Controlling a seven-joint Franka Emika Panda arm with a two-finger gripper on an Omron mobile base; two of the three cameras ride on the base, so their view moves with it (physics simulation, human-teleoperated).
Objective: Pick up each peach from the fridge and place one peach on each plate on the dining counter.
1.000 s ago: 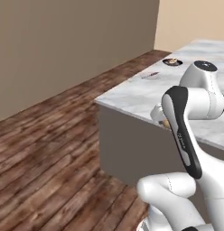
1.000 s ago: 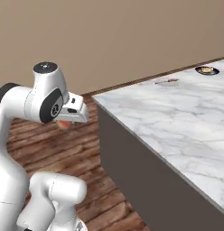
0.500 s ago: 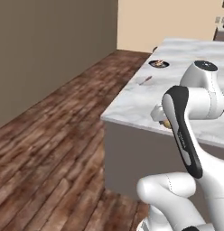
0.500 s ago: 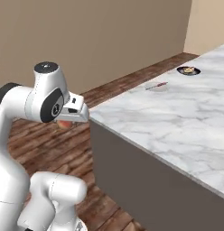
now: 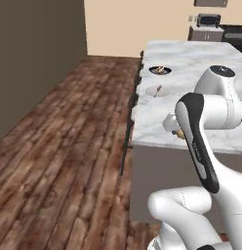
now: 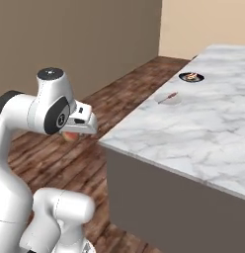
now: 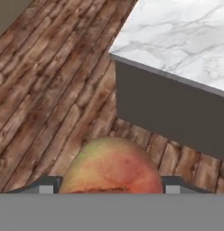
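Your gripper (image 7: 109, 187) is closed around one peach (image 7: 113, 166), held above the wood floor (image 7: 50, 81) just off the dining counter's (image 6: 193, 128) corner. On that counter you have two plates: a black one (image 6: 191, 77) (something on it) and a pale one (image 6: 169, 98)

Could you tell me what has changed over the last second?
The base has driven and turned, so the whole view swung: the dining counter and its black plate now sit nearer. The end effector stays shut on the peach, arm pose unchanged.

Dining counter (image 6: 193, 123) top mostly bare; plates (image 6: 191, 77) along left edge.
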